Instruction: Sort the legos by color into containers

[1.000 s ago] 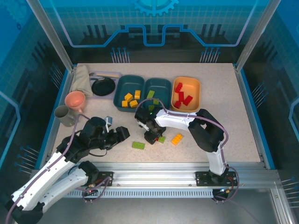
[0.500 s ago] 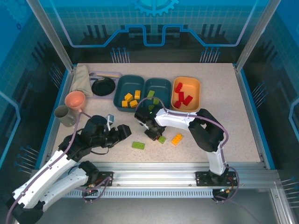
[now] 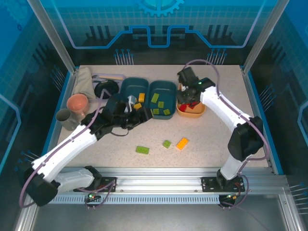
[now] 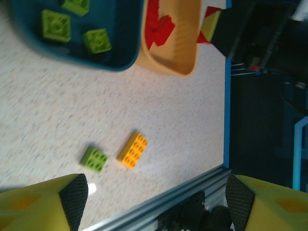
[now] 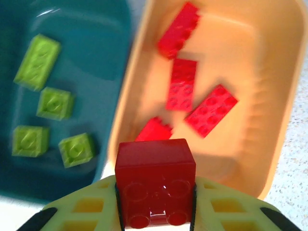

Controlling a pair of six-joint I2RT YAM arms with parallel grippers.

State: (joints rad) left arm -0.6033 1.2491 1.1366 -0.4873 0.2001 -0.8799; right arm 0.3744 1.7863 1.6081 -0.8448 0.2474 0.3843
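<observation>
My right gripper is shut on a red lego, held above the near end of the orange-yellow container, which holds several red legos. From above, that gripper hangs over the same container. The middle teal container holds green legos; the left teal container holds yellow ones. My left gripper is open and empty just in front of the teal containers. Two green legos and an orange lego lie loose on the table.
A black pan, a cloth, a pink cup and a grey cup stand at the back left. The metal front rail runs close in front of the loose legos.
My right arm left the loose legos at the table's middle and swung back over the orange-yellow container, shut on a red lego. My left arm stretched forward toward the teal containers.
</observation>
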